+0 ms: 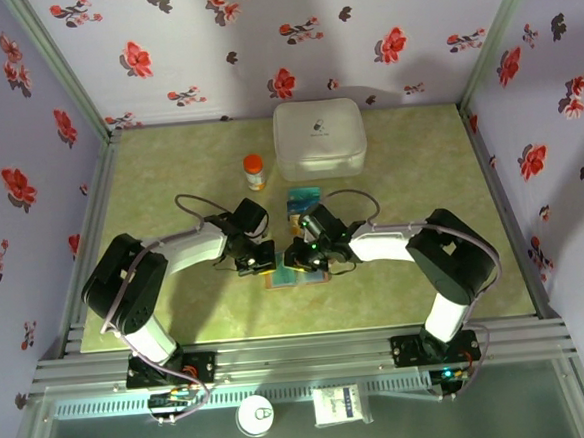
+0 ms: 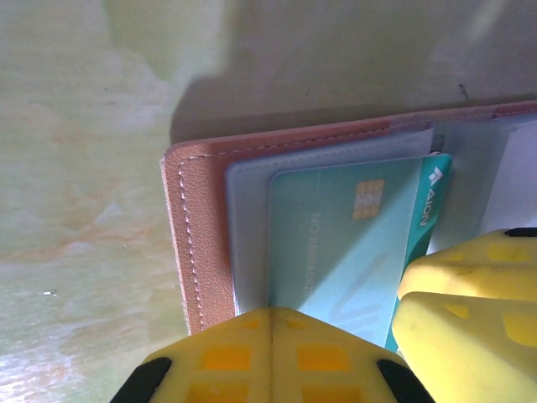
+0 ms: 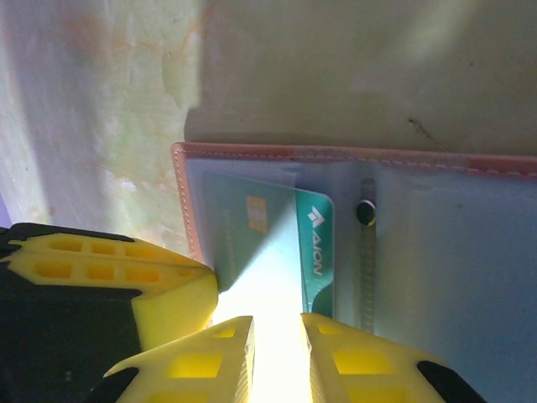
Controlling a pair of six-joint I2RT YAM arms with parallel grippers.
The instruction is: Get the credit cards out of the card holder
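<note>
While left end effector (image 2: 273,323) is together, right end effector (image 3: 277,332) is slightly apart | teal card (image 2: 336,243) – "AION"

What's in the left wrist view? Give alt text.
A teal card sits in the clear pocket of a brown holder on a green table. The shut left hand is at the bottom; the right hand's fingers overlap the card's corner.

Soft shadows, mild blur (wrist views).
</note>
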